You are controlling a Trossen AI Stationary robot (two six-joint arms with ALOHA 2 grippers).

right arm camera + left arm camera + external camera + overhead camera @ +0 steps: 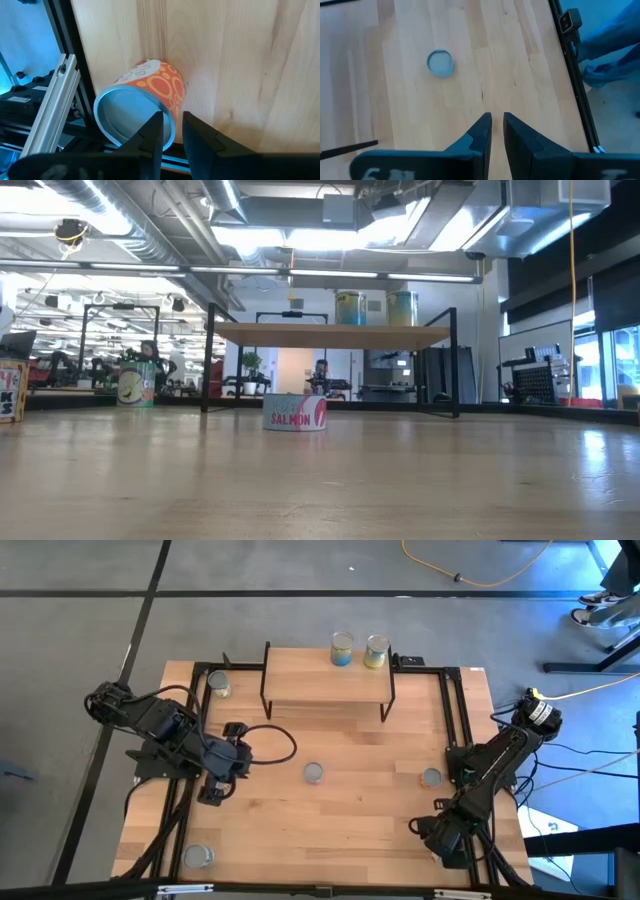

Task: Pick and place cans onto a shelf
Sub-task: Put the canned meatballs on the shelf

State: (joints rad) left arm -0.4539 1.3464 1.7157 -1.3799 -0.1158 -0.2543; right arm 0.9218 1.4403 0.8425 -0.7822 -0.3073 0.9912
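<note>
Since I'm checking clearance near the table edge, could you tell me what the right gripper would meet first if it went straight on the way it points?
Most likely the orange-patterned can, just beyond the right gripper, though depth is unclear.

1. The shelf (328, 682) stands at the far middle of the table (360, 830); two cans (342, 649) sit side by side on its far edge.
2. Another can (219, 685) stands just left of the shelf, by the table's left rail.
3. The salmon can (314, 773) lies mid-table, before the shelf — a further can (431, 778) sits well to its right.
4. One can (198, 857) rests at the near left corner.
5. A tipped can (145, 100) lies against the table's edge rail.
</note>
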